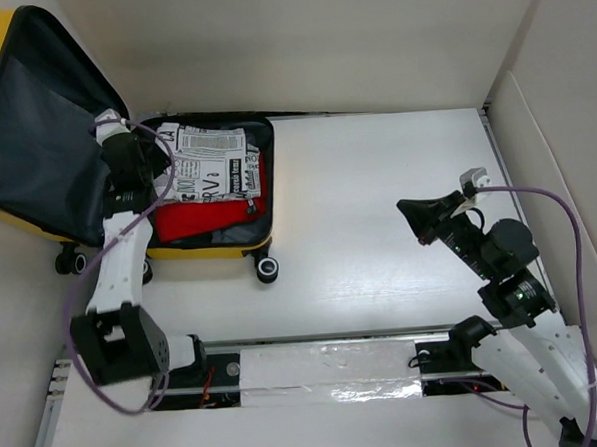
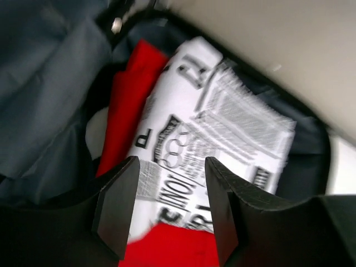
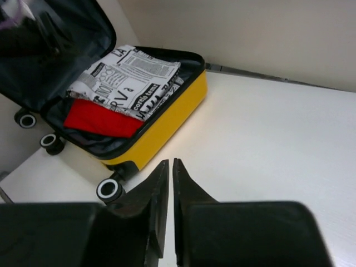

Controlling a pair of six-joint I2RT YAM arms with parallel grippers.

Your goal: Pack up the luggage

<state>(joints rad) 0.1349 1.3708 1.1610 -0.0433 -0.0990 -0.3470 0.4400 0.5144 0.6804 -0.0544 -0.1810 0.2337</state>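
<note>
The yellow luggage lies open at the far left of the table, its dark grey lined lid standing up to the left. Inside lie a folded newspaper-print cloth on top of a red cloth. My left gripper hangs open and empty just above the print cloth and the red cloth, at the left end of the case. My right gripper is shut and empty over the bare table at the right; its view shows the luggage ahead on the left.
The case's black wheels stick out toward the near side. White walls close in the table at the back and right. A taped metal rail runs along the near edge between the arm bases.
</note>
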